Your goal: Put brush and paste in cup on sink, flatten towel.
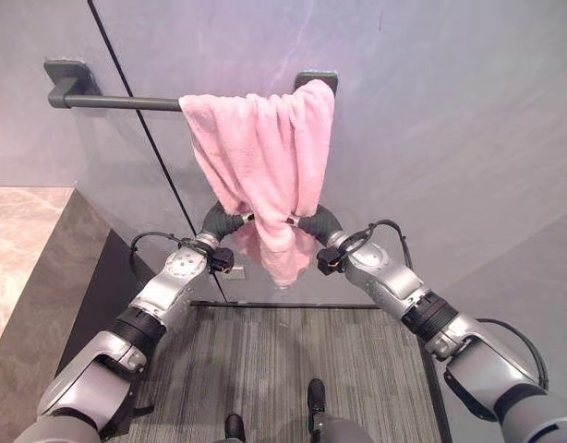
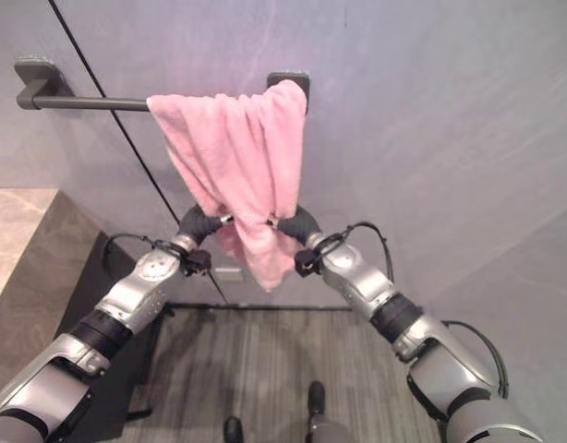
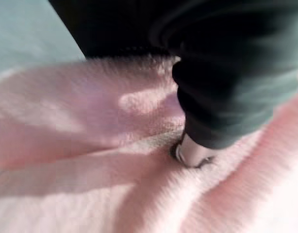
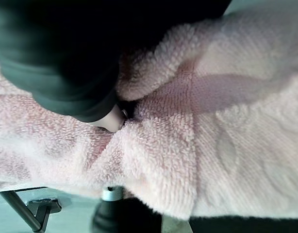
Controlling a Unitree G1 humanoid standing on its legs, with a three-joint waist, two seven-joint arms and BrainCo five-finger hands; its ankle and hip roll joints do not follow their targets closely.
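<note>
Your left hand (image 1: 221, 221) and right hand (image 1: 319, 222) flank the bunched towel (image 1: 265, 157) on the rail (image 1: 117, 102), both buried in folds (grip: can't tell). Spread it sideways along rail.

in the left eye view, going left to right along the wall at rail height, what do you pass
Left bracket → bare rail → pink towel, bunched at the rail's right end.
</note>
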